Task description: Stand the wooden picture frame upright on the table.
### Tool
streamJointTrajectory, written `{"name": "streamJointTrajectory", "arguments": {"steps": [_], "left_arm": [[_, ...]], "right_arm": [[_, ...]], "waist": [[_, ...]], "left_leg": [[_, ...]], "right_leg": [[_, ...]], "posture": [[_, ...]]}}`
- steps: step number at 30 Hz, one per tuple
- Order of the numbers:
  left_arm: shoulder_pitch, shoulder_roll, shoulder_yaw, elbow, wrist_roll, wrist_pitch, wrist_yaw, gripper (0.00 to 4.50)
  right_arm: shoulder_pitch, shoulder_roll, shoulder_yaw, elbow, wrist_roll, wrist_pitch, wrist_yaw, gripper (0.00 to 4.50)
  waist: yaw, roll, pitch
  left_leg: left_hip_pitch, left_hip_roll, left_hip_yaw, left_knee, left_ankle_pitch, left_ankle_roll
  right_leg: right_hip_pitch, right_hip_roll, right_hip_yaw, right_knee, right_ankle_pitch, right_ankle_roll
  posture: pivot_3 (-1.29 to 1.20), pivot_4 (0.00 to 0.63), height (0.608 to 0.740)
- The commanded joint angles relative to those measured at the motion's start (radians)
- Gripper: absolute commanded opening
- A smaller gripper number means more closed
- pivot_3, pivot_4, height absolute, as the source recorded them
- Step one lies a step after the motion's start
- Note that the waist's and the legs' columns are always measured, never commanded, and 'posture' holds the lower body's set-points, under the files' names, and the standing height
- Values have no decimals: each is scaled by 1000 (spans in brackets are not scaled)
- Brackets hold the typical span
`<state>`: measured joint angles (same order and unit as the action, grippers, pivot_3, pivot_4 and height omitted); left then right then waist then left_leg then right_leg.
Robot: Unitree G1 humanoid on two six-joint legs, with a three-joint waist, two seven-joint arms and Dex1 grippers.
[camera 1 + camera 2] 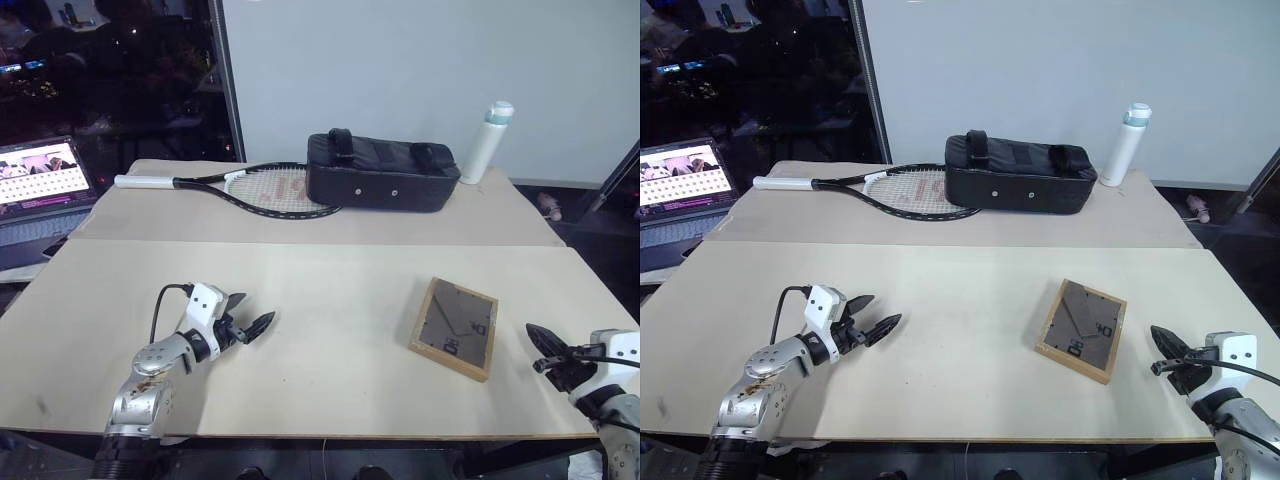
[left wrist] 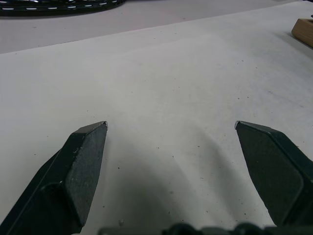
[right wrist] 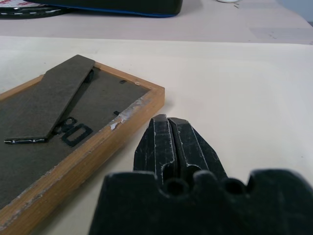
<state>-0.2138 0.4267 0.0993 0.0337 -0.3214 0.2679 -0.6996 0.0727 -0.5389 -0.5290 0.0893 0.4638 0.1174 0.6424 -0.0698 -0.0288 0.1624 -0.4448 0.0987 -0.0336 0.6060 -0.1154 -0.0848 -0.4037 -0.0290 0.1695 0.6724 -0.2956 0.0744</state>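
Observation:
The wooden picture frame [image 1: 455, 327] lies flat on the pale table [image 1: 330, 290], face down, its dark back panel and folded stand [image 3: 46, 98] up. It rests right of centre, near the front edge. My right gripper [image 1: 538, 340] is shut and empty, just right of the frame's near corner and not touching it. At the front left my left gripper [image 1: 250, 315] hovers low over bare tabletop, open and empty. One light-wood corner of the frame [image 2: 303, 32] shows far off in the left wrist view.
Across the back of the table lie a tennis racket [image 1: 250, 186] and a black zippered case [image 1: 380, 172], with a white bottle [image 1: 487, 142] beside it. A laptop [image 1: 40, 175] stands at the far left. The table's front edge runs close below both grippers.

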Motion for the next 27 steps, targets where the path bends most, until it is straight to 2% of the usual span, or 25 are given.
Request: {"name": "streamJointTrajectory", "arguments": {"steps": [1, 2, 5, 9, 14, 15, 19, 23, 27], "left_arm": [[-31, 39, -3, -74, -72, 112, -51, 4500], [-63, 59, -16, -105, -131, 178, -111, 4500], [-138, 92, -44, -141, -203, 310, -168, 3776], [-256, 84, -94, -101, -177, 364, -150, 2160], [-419, 14, -244, 22, -78, 353, -156, 303], [-456, -30, -284, 73, -49, 335, -151, 141], [-542, -169, -398, 247, 63, 250, -121, 141], [-598, -329, -452, 501, 144, 126, -87, 141], [-654, -445, -441, 688, 180, 38, -72, 141]], "right_arm": [[5, -10, -23, -47, 13, -8, -12, 60], [13, -18, -36, -76, 18, 7, -24, 60], [40, -34, -59, -132, 9, 24, -57, 0], [73, -64, -65, -165, -47, 37, -105, 0], [75, -134, -44, -163, -140, 93, -174, 0], [62, -155, -31, -156, -159, 128, -187, 0], [25, -207, 28, -155, -198, 234, -190, 0], [13, -207, 97, -231, -163, 341, -146, 0], [3, -188, 159, -271, -152, 395, -127, 0]], "waist": [[0, 0, 0], [0, 0, 0], [6, 1, 1], [6, 1, 1], [5, 1, 1], [5, 1, 1], [0, 0, 2], [-1, 0, 2], [2, -1, 2]], "left_leg": [[0, 0, 0, 0, 0, 0], [0, 0, 0, 0, 0, 0], [-1, 0, 0, 0, 0, 0], [-1, 0, 0, 1, 0, 0], [-1, 0, 0, 1, 0, 0], [-1, -1, 0, 1, 0, 0], [-1, -1, 0, 1, 0, 0], [-1, -1, 0, -1, -1, 1], [-3, -2, -1, 0, -1, 2]], "right_leg": [[0, 0, 0, 0, 0, 0], [0, 0, 0, 0, 0, 0], [0, 0, 0, 0, 0, 0], [0, 0, 0, -1, 0, 0], [0, 0, 0, -1, 0, 0], [0, 0, 0, -1, 0, 0], [0, 0, 1, -1, 0, 0], [-1, 0, 1, -1, 2, 6], [-1, 0, 1, -2, 2, 7]], "posture": [[0, 150, 696], [0, 150, 696], [0, 150, 696], [0, 150, 696], [0, 150, 696], [0, 150, 696], [0, 150, 696], [0, 150, 696], [0, 150, 696]]}}
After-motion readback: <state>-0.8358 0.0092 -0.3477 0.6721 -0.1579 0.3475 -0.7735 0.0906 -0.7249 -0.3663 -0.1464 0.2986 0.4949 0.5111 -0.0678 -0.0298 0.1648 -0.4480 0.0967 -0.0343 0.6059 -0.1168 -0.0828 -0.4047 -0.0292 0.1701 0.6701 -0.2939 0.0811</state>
